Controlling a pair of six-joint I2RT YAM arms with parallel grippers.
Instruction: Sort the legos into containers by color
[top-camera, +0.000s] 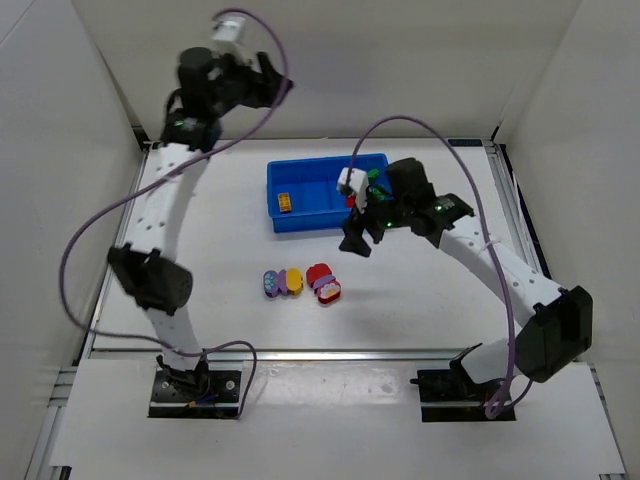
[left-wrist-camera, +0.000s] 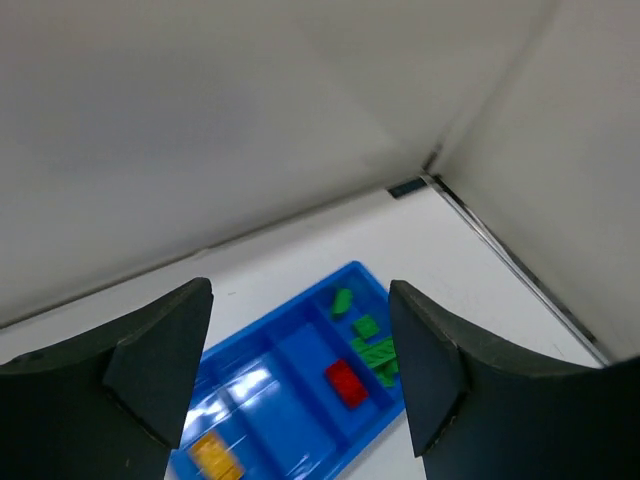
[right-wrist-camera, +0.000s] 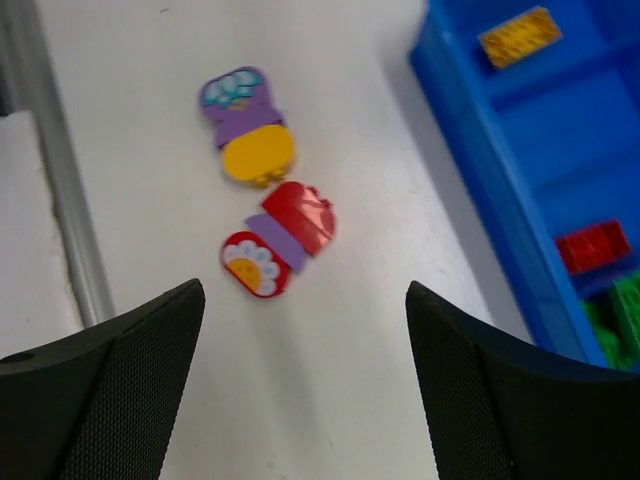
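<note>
There's the white table, boxed in by plain white walls left, far and right, and a metal rail runs along its near edge.

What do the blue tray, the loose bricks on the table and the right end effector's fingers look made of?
Blue tray: apparently moulded plastic, glossy; light glares off its floor. Loose bricks: hard plastic by the look, shiny; a highlight sits on the red part. Right end effector's fingers: matte black with a fine grid texture; rubber or plastic, unclear.
</note>
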